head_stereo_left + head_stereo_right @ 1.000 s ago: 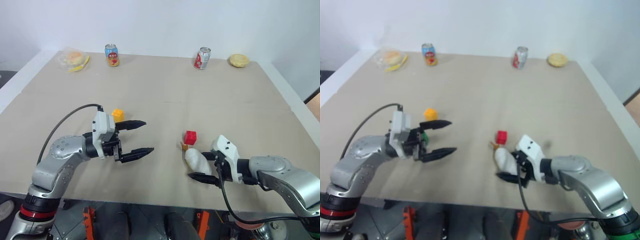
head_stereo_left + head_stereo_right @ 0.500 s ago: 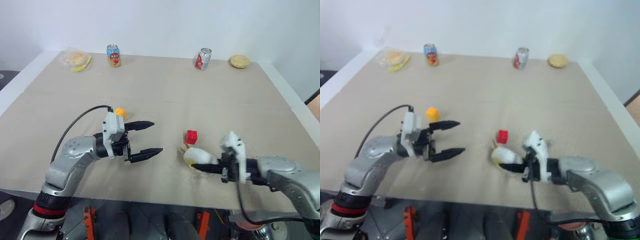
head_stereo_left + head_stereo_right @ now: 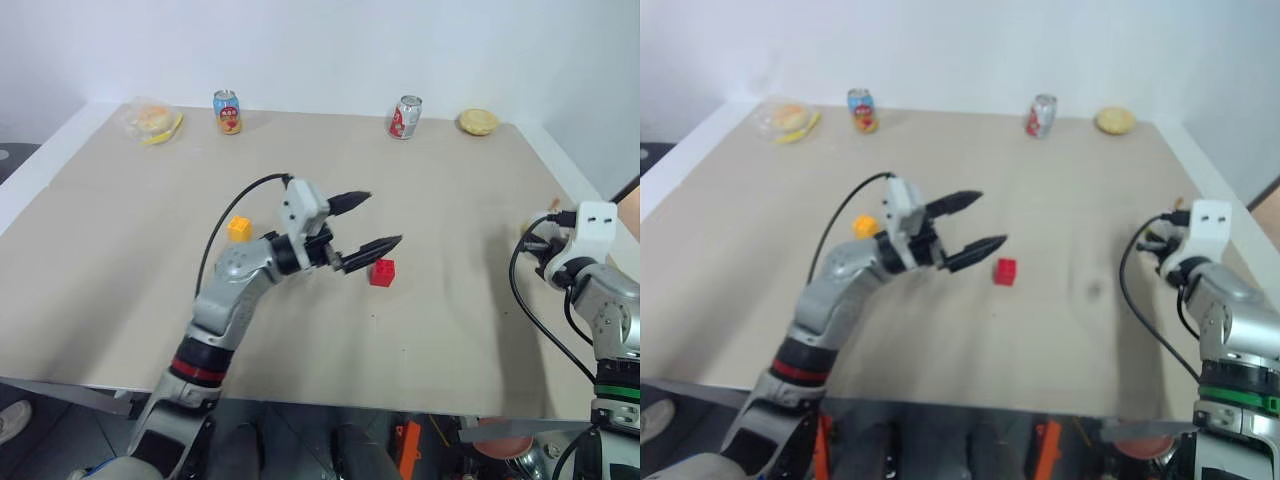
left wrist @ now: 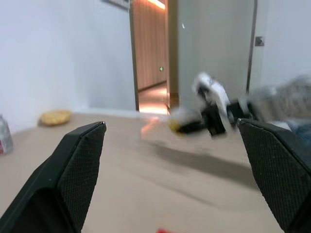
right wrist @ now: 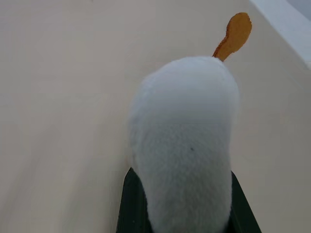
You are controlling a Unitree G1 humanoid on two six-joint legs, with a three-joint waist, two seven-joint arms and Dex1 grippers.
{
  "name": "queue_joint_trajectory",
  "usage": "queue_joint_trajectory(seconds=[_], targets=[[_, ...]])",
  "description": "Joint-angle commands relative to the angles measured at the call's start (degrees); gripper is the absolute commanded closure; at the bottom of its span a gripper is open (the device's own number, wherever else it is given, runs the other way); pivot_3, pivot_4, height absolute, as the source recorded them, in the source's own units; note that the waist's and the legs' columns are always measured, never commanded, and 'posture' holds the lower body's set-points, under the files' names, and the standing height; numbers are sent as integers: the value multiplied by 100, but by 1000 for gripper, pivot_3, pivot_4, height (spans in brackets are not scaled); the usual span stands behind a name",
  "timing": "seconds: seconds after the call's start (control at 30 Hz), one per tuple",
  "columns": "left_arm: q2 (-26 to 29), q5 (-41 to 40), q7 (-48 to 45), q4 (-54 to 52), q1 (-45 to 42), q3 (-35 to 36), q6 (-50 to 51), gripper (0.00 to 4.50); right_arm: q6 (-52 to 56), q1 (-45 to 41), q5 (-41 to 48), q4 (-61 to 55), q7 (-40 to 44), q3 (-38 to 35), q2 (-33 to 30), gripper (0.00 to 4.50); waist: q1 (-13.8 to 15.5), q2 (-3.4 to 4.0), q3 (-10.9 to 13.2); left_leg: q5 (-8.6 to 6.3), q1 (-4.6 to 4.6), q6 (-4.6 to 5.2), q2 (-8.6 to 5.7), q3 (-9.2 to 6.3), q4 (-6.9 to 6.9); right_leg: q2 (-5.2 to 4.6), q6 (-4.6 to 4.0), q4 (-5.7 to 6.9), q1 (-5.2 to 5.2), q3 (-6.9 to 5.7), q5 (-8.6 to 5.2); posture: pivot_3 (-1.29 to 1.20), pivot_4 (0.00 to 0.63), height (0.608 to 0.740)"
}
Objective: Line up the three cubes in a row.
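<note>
Jaws of the left gripper gape wide above the table's middle, just beside the red cube. Yellow-orange cube sits leftward. Right gripper, at the right edge, clamps the white drumstick toy.

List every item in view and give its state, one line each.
Red cube: resting on the table, free.
Yellow-orange cube: resting on the table, free.
White drumstick toy: gripped by the right hand.
Left hand: open, above the table beside the red cube, empty.
Right hand: shut on the toy, near the table's right edge.
Two soda cans: upright at the far edge.
</note>
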Motion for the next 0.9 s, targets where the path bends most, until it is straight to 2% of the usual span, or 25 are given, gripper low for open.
queue_joint_trajectory(seconds=[0.03, 0.2, 0.33, 0.57, 0.7, 0.8, 0.9], targets=[[-284, 199, 50, 299, -185, -156, -343, 0, -354, -167, -220, 341, -370, -305, 39, 3215, -6, 6, -2, 0, 3, 0, 0, 1, -4, 0, 0, 0, 0, 1, -2, 0, 150, 733], [-398, 224, -13, 386, -191, -164, -438, 0, -796, -106, -239, 200, -237, -453, 12, 1508, -13, 37, -3, 0, 8, 1, 0, 0, -13, 4, -2, 1, -5, 3, -3, 0, 150, 733], [-315, 113, -177, 271, -78, -99, -507, 0, -797, -34, -43, -6, 247, -484, -25, 81, -12, 37, -3, 0, 7, 1, -1, 0, -2, 5, 2, 1, 1, 5, 0, 0, 150, 733], [52, 6, -293, -113, 232, 49, -413, 0, -977, -253, -173, -8, 950, -282, -325, 31, -11, 38, -3, 1, 5, 1, -2, 2, 2, 4, -4, 0, 1, 11, -1, 0, 150, 733], [442, -198, -293, -557, 553, 245, -136, 0, -1226, -482, 245, -449, 2448, 221, -345, 31, -68, 39, -3, 1, 10, 1, 2, 4, -2, 11, 2, 1, -1, 14, 5, 0, 150, 733], [882, -336, -450, -899, 902, 379, 77, 0, -1118, -534, 751, -968, 3942, 717, -413, 31, -99, 40, -3, 1, 13, 1, 8, -4, -4, 18, -1, 2, 1, 10, 6, 0, 150, 733], [1295, -413, -588, -1125, 1207, 501, 206, 0, -864, -613, 1010, -1193, 5045, 1227, -568, 31, -128, 40, -2, 1, 11, 1, 11, -9, -6, 20, -4, 2, 2, 4, 4, 0, 150, 733]])
